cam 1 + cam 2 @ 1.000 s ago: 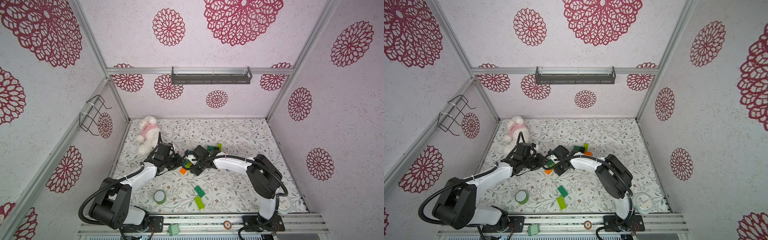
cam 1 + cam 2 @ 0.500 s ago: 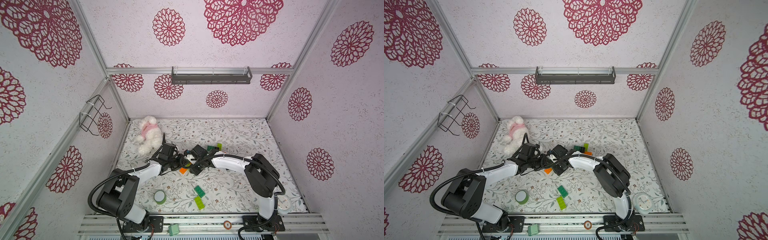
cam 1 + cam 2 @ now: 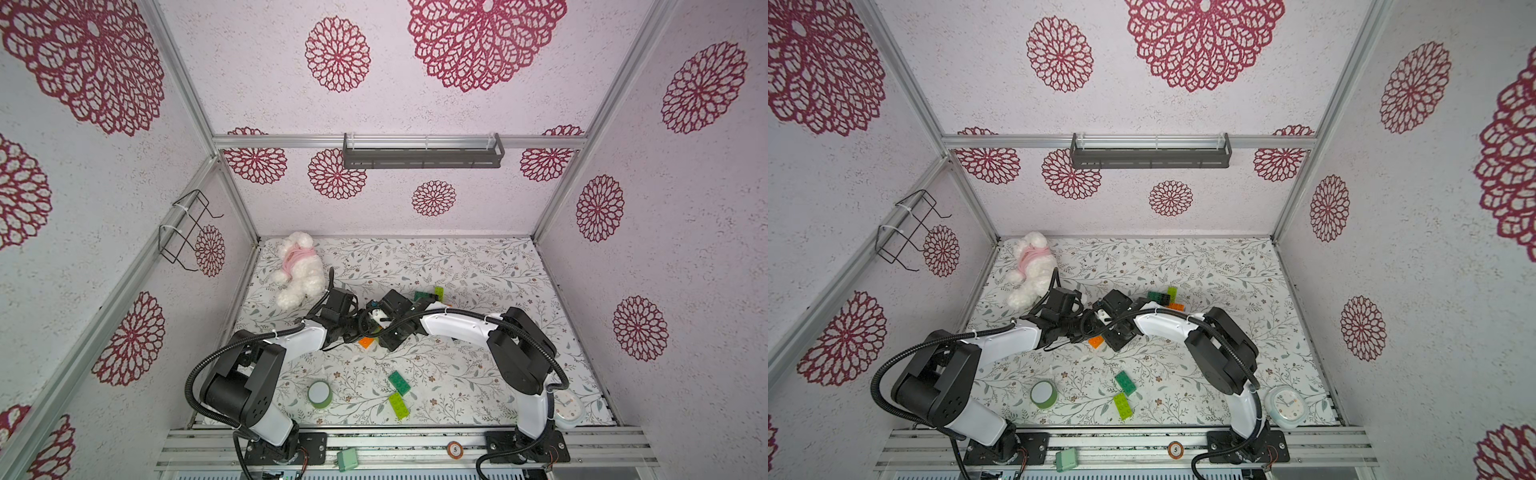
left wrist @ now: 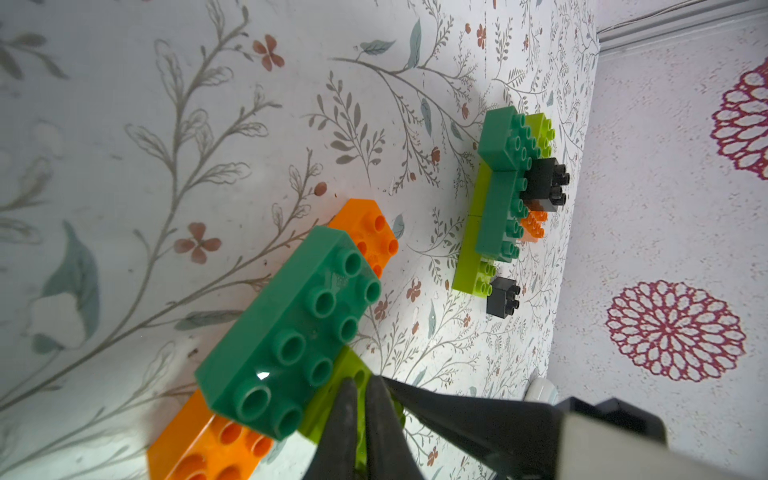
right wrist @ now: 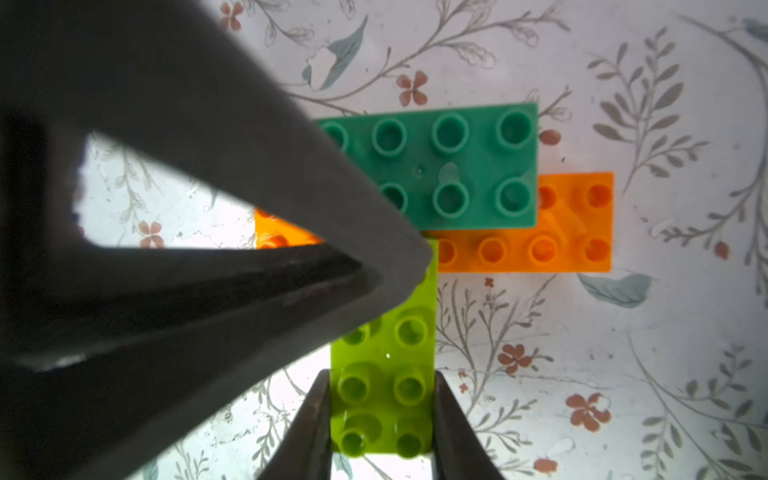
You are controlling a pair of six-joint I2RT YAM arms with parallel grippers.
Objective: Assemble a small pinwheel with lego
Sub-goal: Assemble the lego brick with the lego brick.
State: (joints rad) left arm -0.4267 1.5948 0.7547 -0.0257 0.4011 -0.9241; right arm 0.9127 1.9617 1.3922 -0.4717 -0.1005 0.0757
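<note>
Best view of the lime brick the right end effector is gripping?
Right wrist: lime brick studs-up, right end effector clamping both long sides. Left wrist shows only a sliver behind the left end effector. Top views: almost entirely hidden.

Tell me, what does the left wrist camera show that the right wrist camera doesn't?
Only the left wrist camera: a second brick cluster of dark green, lime, orange and black, a loose black brick beside it, and the flowered wall. Only the right wrist camera: the right gripper with its jaws against both long sides of the lime green brick. Both: the dark green brick on the orange brick, that lime green brick, and the left gripper, shut, its tips at the lime green brick.
</note>
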